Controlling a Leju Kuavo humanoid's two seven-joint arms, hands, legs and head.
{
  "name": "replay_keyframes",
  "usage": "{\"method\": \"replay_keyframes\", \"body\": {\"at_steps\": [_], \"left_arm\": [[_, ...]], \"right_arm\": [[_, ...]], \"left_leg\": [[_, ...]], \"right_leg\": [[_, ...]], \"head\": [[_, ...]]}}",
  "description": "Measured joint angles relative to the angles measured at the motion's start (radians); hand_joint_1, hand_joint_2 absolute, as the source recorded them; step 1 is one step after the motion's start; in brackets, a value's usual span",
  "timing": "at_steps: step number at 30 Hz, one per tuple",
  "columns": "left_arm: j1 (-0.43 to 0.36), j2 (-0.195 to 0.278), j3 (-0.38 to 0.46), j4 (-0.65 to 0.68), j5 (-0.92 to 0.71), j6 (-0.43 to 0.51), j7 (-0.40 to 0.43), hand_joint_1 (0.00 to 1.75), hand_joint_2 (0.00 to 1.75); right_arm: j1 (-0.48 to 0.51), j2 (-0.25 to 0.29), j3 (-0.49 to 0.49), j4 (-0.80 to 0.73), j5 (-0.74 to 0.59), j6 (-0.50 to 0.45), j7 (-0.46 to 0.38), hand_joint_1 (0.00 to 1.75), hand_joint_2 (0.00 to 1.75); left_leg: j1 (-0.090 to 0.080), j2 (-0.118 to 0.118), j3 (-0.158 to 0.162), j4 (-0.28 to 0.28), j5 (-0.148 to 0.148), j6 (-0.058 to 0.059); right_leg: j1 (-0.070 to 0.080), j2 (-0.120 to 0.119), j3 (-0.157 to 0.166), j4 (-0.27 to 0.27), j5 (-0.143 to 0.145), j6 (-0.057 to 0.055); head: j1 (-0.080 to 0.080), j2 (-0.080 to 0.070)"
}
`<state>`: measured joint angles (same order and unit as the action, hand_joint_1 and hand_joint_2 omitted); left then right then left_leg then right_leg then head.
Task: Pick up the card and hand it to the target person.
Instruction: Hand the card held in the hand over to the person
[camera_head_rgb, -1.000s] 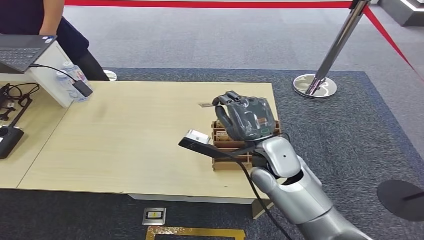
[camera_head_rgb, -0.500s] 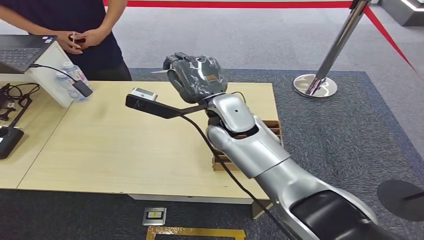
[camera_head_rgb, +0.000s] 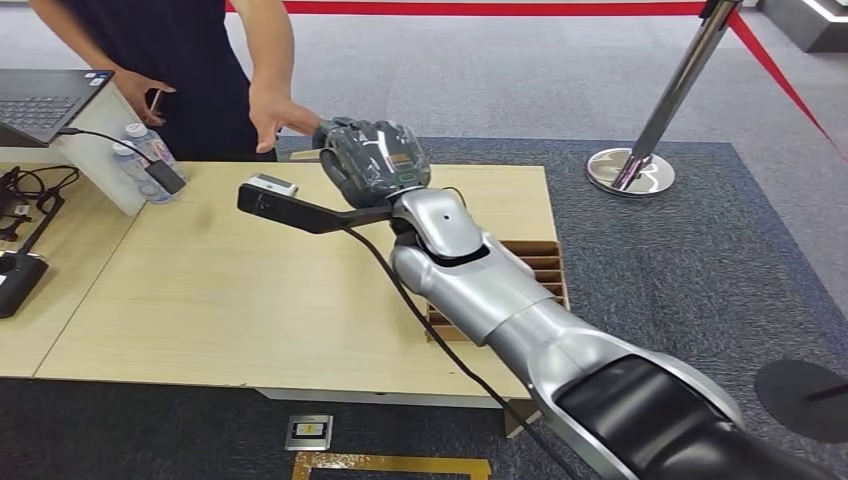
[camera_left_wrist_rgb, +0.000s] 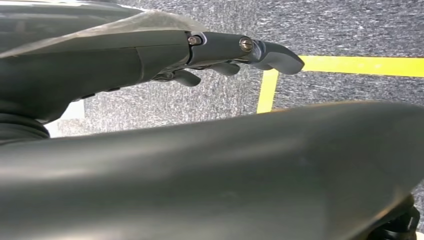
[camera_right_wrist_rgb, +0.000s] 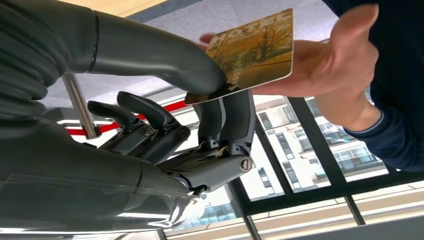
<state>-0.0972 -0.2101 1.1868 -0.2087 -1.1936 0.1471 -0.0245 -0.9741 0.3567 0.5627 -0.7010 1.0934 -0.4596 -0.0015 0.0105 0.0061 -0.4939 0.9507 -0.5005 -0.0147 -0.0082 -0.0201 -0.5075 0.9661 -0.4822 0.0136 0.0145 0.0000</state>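
Right wrist view showed the right hand (camera_right_wrist_rgb: 200, 125) pinching the card (camera_right_wrist_rgb: 250, 52) between thumb and fingers (camera_right_wrist_rgb: 235, 117), the card touching a person's open hand (camera_right_wrist_rgb: 325, 65) beyond the surface (camera_head_rgb: 250, 290). Left hand (camera_left_wrist_rgb: 210, 55) fingers lay apart, holding nothing.

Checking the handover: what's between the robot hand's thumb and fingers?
The card, pinched in the right robot hand, with a person's hand just behind it; right wrist view.

Bright even light, soft shadows, blurred close-ups
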Motion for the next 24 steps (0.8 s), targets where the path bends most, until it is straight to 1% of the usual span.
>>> {"method": "replay_keyframes", "body": {"at_steps": [11,12,15,16,24], "left_arm": [[0.0,0.001,0.0,0.0,-0.002,0.003,-0.001,0.0,0.0],[0.0,0.001,0.0,0.0,-0.002,0.004,-0.001,0.0,0.0],[0.0,0.001,0.0,0.0,-0.001,0.008,-0.001,0.0,0.0],[0.0,0.001,0.0,0.0,-0.001,0.008,0.0,0.0,0.0],[0.001,0.001,0.0,0.0,0.007,0.019,0.003,0.0,0.0]], "right_arm": [[-0.007,0.003,0.002,0.056,-0.002,-0.021,-0.017,1.75,1.75],[-0.007,0.003,0.002,0.059,-0.004,-0.023,-0.018,1.31,1.75],[-0.007,0.003,0.002,0.064,-0.024,-0.031,-0.028,0.0,0.44],[-0.007,0.003,0.002,0.065,-0.036,-0.035,-0.033,0.0,0.0],[0.011,-0.006,-0.001,0.046,-0.075,-0.096,-0.058,0.0,0.0]], "left_leg": [[0.0,0.0,0.0,0.0,0.0,0.0],[0.0,0.0,0.0,0.0,0.0,0.0],[0.0,0.0,0.0,0.0,0.0,0.0],[0.0,0.0,0.0,0.0,0.0,0.0],[0.0,0.0,0.0,0.0,0.0,0.0]], "right_leg": [[0.0,0.0,0.0,0.0,0.0,0.0],[0.0,0.0,0.0,0.0,0.0,0.0],[0.0,0.0,0.0,0.0,0.0,0.0],[0.0,0.0,0.0,0.0,0.0,0.0],[0.0,0.0,-0.001,0.0,0.0,0.0]], "head": [[0.0,0.0],[0.0,0.0],[0.0,0.0],[0.0,0.0],[0.0,0.0]]}}
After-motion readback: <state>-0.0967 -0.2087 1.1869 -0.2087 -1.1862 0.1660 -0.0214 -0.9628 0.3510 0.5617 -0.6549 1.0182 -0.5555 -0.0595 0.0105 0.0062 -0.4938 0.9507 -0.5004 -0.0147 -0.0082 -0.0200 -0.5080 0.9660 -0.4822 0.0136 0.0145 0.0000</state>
